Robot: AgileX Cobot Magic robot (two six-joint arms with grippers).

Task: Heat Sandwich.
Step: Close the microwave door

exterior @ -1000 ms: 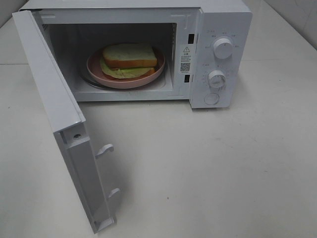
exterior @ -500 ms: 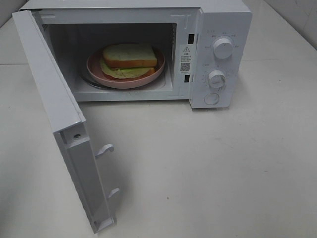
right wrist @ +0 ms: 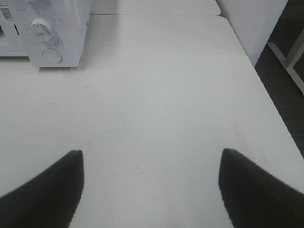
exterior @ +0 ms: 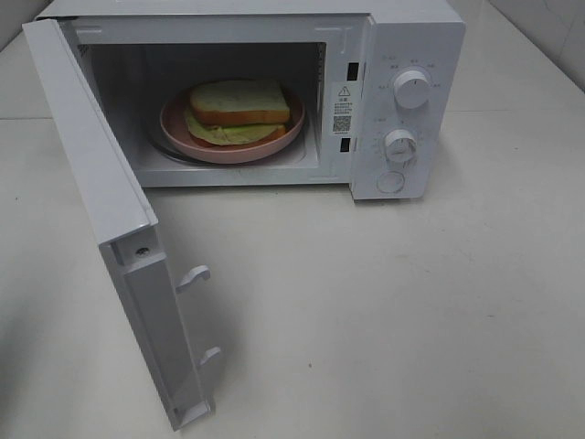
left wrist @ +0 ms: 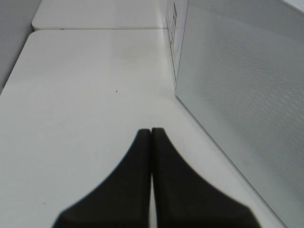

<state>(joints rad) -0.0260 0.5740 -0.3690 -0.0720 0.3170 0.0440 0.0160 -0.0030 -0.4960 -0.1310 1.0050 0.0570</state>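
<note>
Sandwich [exterior: 239, 112] on pink plate [exterior: 228, 153] inside open microwave [exterior: 411, 37], door [exterior: 87, 155] swung wide. Left jaws pressed together, empty, beside door; right jaws spread wide over white surface [right wrist: 156, 85], holding nothing.

White microwave [exterior: 416, 32] on white table [exterior: 393, 311], door [exterior: 87, 155] swung wide open, pink plate [exterior: 172, 123] inside, upper knob [exterior: 411, 89], lower knob [exterior: 400, 144]

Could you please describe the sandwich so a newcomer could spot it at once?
Look for the white microwave on the white table, its door standing open to the left. Inside sits a round pink plate, and the sandwich lies on it: pale bread with orange crusts and green filling.
</note>
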